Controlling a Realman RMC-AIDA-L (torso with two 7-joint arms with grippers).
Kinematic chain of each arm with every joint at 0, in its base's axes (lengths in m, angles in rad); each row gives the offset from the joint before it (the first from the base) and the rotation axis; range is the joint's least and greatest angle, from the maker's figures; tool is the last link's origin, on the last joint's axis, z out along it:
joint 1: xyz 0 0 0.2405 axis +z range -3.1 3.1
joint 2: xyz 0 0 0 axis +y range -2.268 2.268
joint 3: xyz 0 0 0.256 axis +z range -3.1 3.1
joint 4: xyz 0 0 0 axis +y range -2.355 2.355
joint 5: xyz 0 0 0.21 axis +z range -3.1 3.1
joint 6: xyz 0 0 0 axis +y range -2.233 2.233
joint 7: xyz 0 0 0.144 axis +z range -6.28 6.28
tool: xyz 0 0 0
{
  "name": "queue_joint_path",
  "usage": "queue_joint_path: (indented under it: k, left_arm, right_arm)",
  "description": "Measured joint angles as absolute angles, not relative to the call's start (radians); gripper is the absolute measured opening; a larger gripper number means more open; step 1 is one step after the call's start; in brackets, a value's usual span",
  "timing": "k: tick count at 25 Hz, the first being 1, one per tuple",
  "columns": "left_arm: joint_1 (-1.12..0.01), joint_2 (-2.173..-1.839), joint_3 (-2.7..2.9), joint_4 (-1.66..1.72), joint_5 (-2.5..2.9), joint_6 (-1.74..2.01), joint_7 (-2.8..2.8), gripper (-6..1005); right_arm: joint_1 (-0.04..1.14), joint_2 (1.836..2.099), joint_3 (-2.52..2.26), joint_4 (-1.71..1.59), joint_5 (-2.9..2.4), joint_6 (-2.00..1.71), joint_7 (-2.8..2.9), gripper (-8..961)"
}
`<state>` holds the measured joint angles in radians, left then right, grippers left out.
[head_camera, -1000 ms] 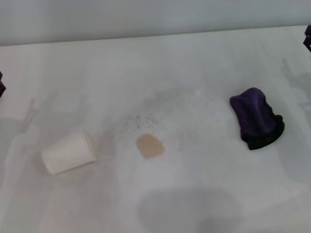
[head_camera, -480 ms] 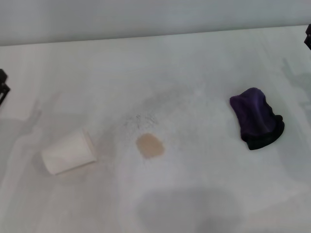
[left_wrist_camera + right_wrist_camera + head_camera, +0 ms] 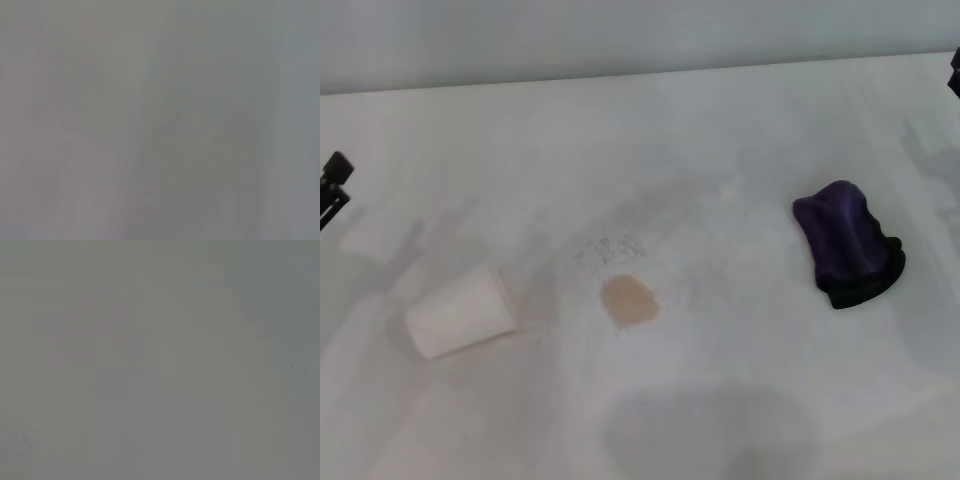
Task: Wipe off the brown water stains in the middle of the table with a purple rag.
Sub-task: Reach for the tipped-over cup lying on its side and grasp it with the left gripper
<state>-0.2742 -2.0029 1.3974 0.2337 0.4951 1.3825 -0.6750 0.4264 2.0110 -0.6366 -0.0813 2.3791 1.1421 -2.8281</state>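
Note:
A small tan-brown water stain lies flat near the middle of the white table. The dark purple rag sits in a wrinkled lump with a black edge at the right, well apart from the stain. Only a dark tip of my left gripper shows at the left edge of the head view, far from both. A sliver of my right gripper shows at the upper right edge, beyond the rag. Both wrist views show only plain grey surface.
A white paper cup lies on its side left of the stain. Faint grey speckled smudges lie just beyond the stain. The table's far edge meets a grey wall at the top.
The left gripper's tip has crept further into view at the left edge, moving rightwards. Rag, stain, cup and right gripper have not moved.

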Motion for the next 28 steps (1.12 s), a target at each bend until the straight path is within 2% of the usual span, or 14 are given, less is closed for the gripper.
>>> queue_joint_path:
  k: [9,13,16,23,28]
  left_arm:
    - [-0.178,-1.949,1.405,0.445,0.640,1.277,-0.902,861]
    - [-0.151,-1.904,1.381,0.585,0.811,1.210,-1.084,862]
    - [-0.140,-1.888,1.324,0.676,0.961,1.203,-1.209,862]
    - [-0.127,-1.907,1.126,0.986,1.447,1.243,-1.515,861]
    - [-0.198,-1.911,1.048,1.121,1.683,1.383,-1.620,861]
  right_arm:
    - [0.422,2.012,-0.637,-0.081,2.379,1.142,-2.828,843]
    - [0.429,2.014,-0.637,-0.080,2.379,1.144,-2.825,843]
    - [0.429,2.015,-0.637,-0.078,2.379,1.144,-2.825,843]
    - [0.430,2.018,-0.626,-0.074,2.382,1.146,-2.822,843]
    - [0.431,2.019,-0.623,-0.074,2.388,1.147,-2.823,843]
